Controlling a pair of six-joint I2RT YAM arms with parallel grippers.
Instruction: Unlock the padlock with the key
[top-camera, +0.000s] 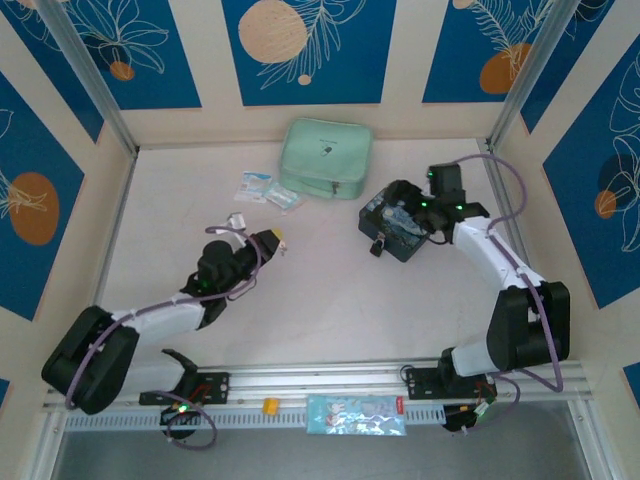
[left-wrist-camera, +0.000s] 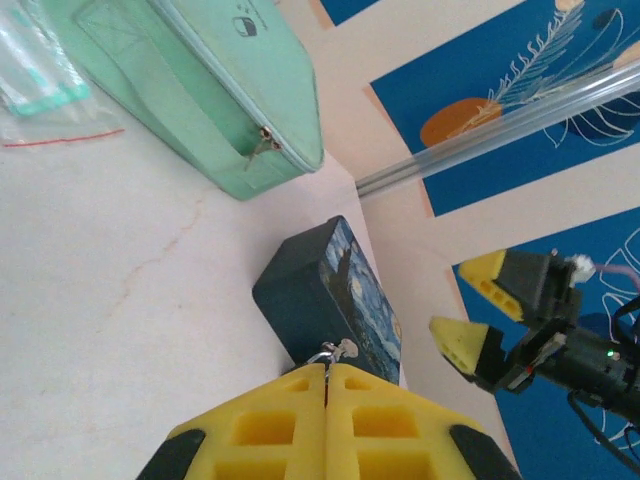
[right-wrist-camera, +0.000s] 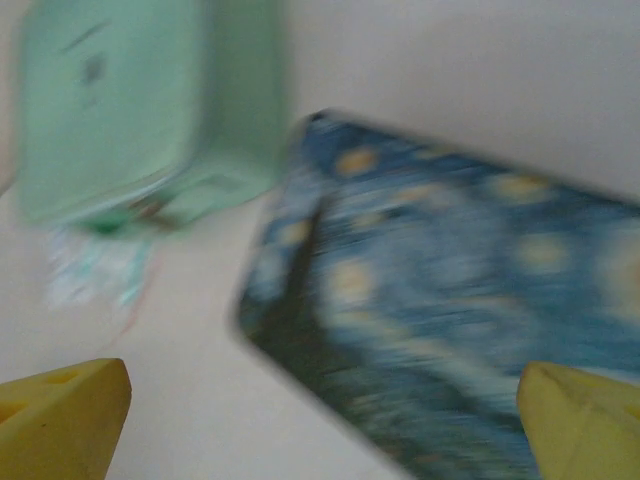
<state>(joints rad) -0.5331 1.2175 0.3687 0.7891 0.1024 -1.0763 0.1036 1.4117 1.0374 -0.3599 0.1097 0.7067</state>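
My left gripper (top-camera: 272, 241) (left-wrist-camera: 327, 368) is shut on the key (left-wrist-camera: 340, 350), whose thin silvery tip and ring stick out between the yellow pads. It points toward the dark blue swirl-painted tin (top-camera: 398, 232) (left-wrist-camera: 335, 295) (right-wrist-camera: 450, 330), a short way off. A small dark thing at the tin's near left corner (top-camera: 378, 246) looks like the padlock; its shackle is too small to make out. My right gripper (top-camera: 402, 207) (left-wrist-camera: 447, 298) (right-wrist-camera: 322, 390) hovers open over the tin, with nothing between its fingers. The right wrist view is blurred.
A mint green zip pouch (top-camera: 327, 157) (left-wrist-camera: 200, 90) (right-wrist-camera: 130, 110) lies at the back. White-and-blue plastic packets (top-camera: 268, 190) (left-wrist-camera: 40, 80) sit to its left. Another packet (top-camera: 355, 413) rests on the near rail. Metal frame posts (left-wrist-camera: 500, 130) stand at the corners.
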